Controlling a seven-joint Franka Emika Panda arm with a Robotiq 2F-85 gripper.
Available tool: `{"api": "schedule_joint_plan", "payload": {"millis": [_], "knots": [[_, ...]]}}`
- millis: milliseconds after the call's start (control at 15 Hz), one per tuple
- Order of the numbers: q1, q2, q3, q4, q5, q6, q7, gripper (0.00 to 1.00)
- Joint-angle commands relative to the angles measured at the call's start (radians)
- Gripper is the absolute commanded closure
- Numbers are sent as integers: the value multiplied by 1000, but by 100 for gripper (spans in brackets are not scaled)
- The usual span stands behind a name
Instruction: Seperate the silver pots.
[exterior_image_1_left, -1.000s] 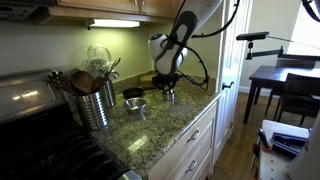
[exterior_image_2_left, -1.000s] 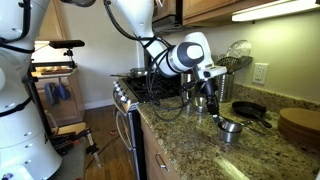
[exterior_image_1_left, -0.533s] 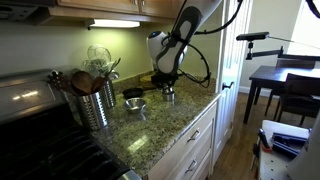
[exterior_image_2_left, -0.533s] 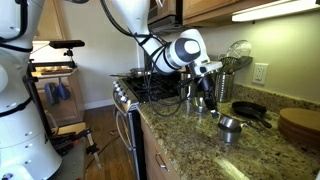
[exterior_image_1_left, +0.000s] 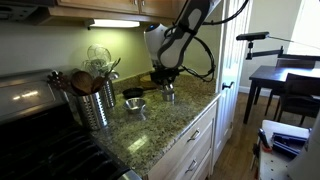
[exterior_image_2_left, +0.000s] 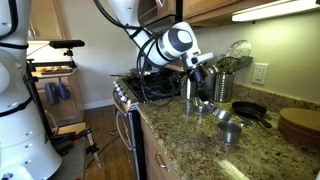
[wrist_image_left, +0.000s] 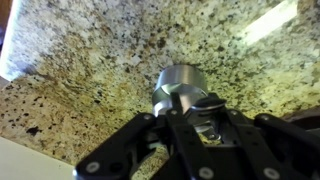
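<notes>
Jaws of the gripper (wrist_image_left: 195, 108) were nearly closed, apparently pinching the edge of one silver pot (wrist_image_left: 180, 82) over the granite counter (exterior_image_1_left: 150, 132). The other silver pot (exterior_image_1_left: 137, 105) sat nearby. Risk was that thin edge grip slipping and the pot dropping against its neighbour.

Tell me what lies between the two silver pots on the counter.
Nothing but bare granite counter separates one silver pot from the other silver pot. This shows in an exterior view.
</notes>
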Motion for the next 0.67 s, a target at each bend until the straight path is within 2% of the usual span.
{"api": "schedule_joint_plan", "payload": {"millis": [0, 600], "knots": [[-1, -84, 42, -62, -62, -41, 57, 87], [-11, -100, 132, -73, -79, -70, 77, 87]]}}
